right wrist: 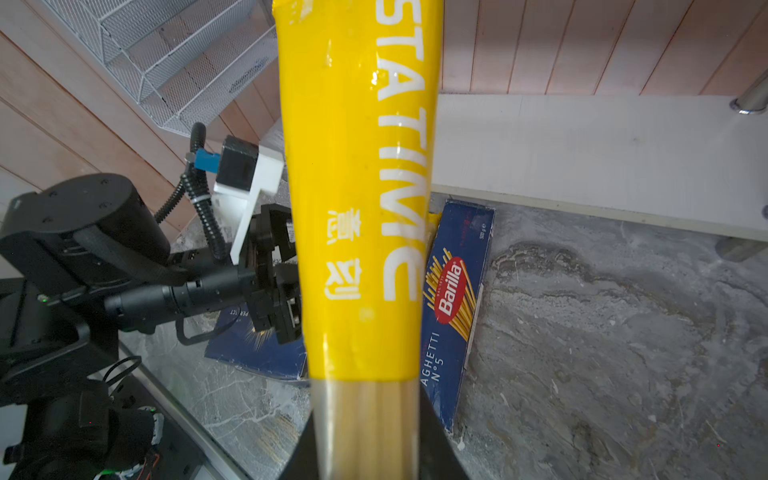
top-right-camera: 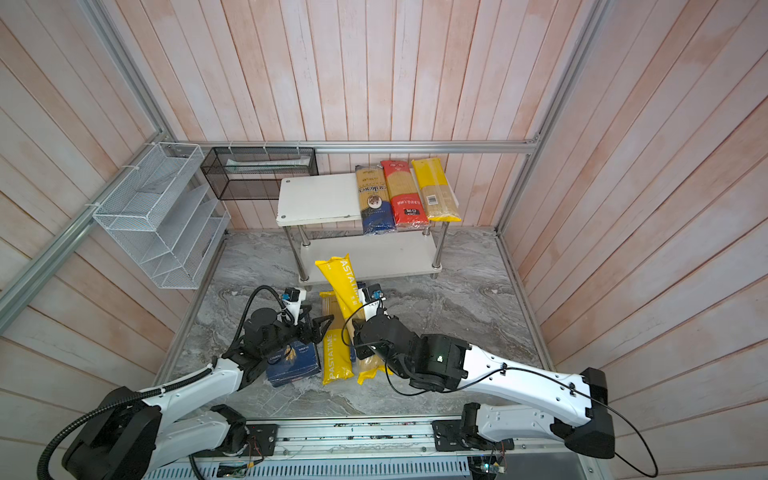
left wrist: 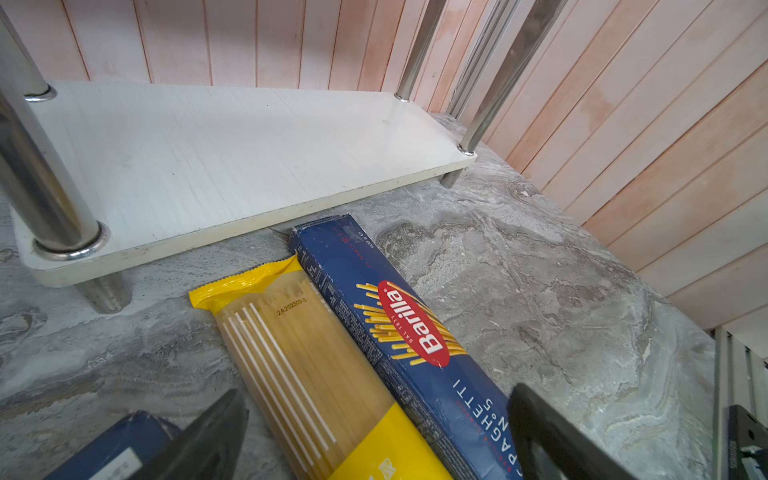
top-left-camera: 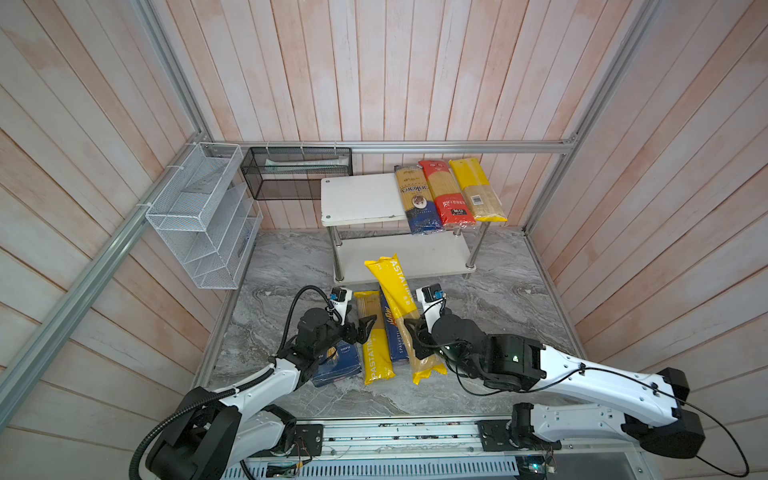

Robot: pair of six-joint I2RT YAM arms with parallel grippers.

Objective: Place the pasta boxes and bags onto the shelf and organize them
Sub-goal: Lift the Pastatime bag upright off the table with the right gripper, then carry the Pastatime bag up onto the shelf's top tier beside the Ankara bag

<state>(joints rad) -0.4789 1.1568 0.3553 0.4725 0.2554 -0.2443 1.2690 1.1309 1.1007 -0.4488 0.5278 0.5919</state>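
The right arm reaches in low and bent, its right gripper (right wrist: 365, 440) clamped on the clear part of a yellow PASTATIME bag (top-left-camera: 392, 286). The bag's long axis points at the shelf (top-left-camera: 361, 199), far end raised by the lower board; its near end possibly touches the table (top-left-camera: 498, 291). The left gripper (top-left-camera: 361, 328) hovers, jaws spread.

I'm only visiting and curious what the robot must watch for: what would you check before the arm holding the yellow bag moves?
1. Grip: right gripper shut on held bag: ok.
2. Low end of held bag off the table: cannot tell.
3. Bare room on the shelf's top board: ok.
4. Shelf's lower board bare: ok.
5. Other arm: left gripper open, holding nothing: ok.
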